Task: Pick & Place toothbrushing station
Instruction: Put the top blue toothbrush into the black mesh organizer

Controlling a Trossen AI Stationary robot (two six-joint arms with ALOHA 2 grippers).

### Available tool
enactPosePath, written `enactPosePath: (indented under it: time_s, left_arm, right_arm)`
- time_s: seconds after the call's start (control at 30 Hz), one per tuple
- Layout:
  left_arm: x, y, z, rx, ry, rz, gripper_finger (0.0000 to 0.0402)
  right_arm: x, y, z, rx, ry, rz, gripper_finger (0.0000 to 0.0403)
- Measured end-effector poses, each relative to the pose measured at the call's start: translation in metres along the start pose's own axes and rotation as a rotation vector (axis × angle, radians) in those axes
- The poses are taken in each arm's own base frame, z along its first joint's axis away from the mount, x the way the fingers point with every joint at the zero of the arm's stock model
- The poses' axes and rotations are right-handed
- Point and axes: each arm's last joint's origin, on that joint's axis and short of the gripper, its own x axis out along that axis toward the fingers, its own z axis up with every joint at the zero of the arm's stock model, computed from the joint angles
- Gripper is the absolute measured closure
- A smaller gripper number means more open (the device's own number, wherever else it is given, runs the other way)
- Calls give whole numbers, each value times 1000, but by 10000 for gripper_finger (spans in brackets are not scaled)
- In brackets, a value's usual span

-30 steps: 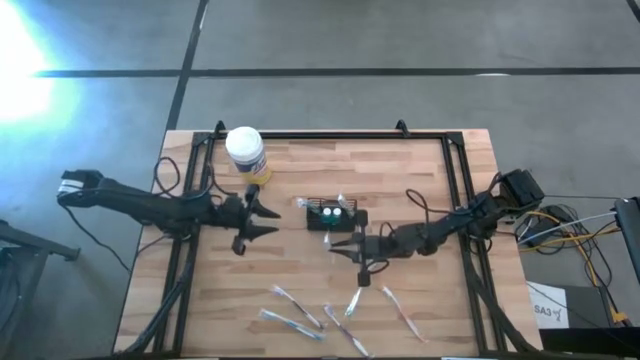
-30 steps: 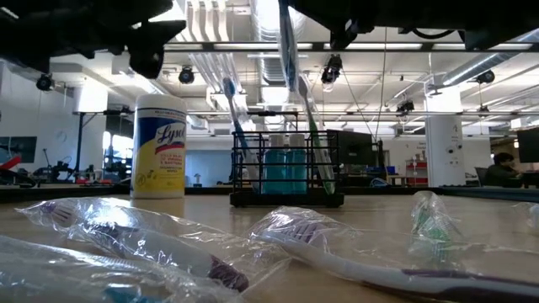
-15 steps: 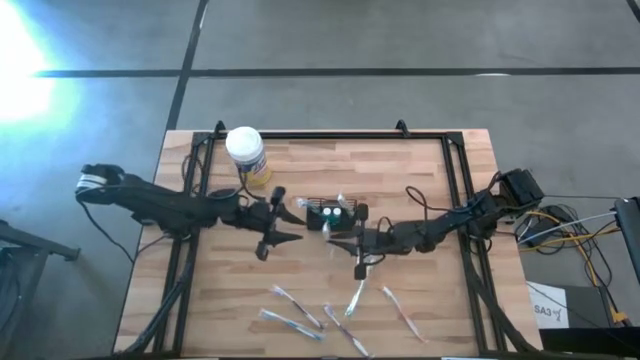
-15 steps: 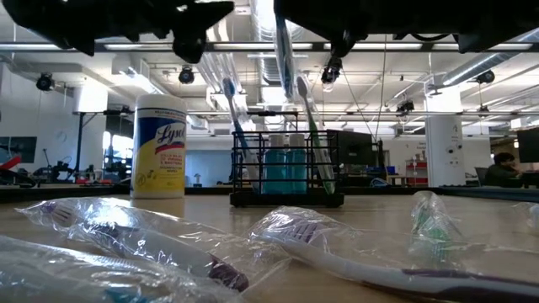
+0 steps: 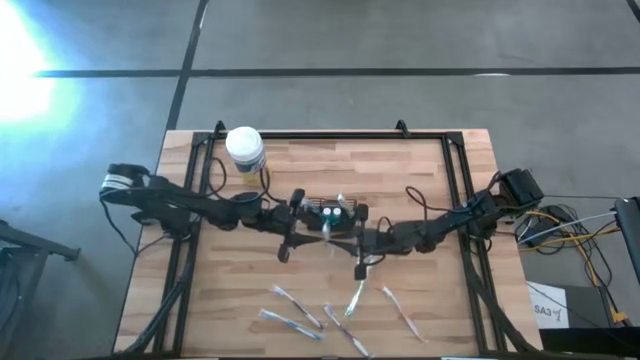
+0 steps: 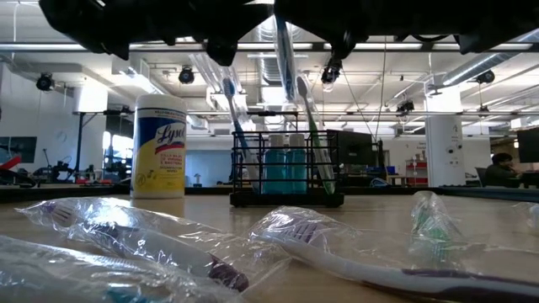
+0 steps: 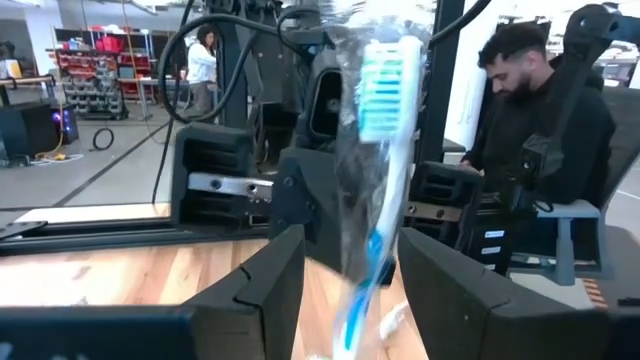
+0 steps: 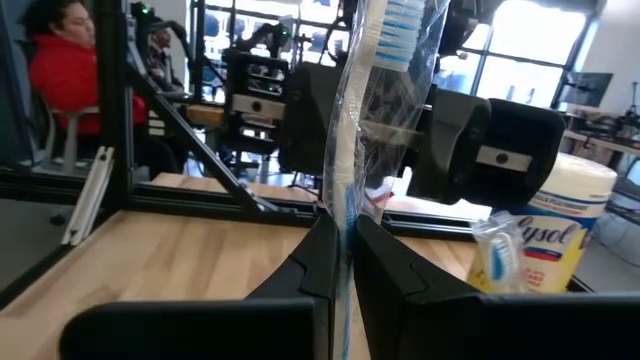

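The left gripper [image 5: 292,226] has swung in from beside the white-lidded wipes jar [image 5: 245,150] and now hangs just beside the toothbrushing station [image 5: 335,215], its fingers [image 7: 270,285] spread and empty on either side of a wrapped toothbrush [image 7: 372,190]. The right gripper [image 5: 350,243] has barely shifted: it hovers on the station's near side, fingers pinched tight on that upright, plastic-wrapped brush [image 8: 350,170].

The black wire holder stands at the centre of the wooden table [image 5: 420,170], between the two grippers, with brushes rising from it and two blue-green bottles [image 6: 285,164] inside. More wrapped toothbrushes [image 5: 350,300] lie scattered along the table's near edge.

Beyond lies a workshop with ceiling lights; a person in dark clothes [image 7: 530,110] and another in red [image 8: 65,75] sit nearby.
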Motion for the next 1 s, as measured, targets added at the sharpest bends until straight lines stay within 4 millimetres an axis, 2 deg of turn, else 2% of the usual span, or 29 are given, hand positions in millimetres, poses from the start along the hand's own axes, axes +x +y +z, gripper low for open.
enactPosePath:
  time_s: [0.37,0.67,0.8,1.0]
  left_arm:
    - [19,-2,-1,-1,7,-86,234]
    - [20,-4,-1,-2,8,-85,243]
    - [21,-3,-1,-4,7,-66,281]
    - [21,-3,-1,1,7,-54,381]
  right_arm:
    - [-1,-1,-2,-3,11,-13,385]
    - [-2,-2,-3,11,14,-48,385]
    - [-2,-2,-3,13,13,-51,385]
    - [-2,-2,-3,18,12,-47,384]
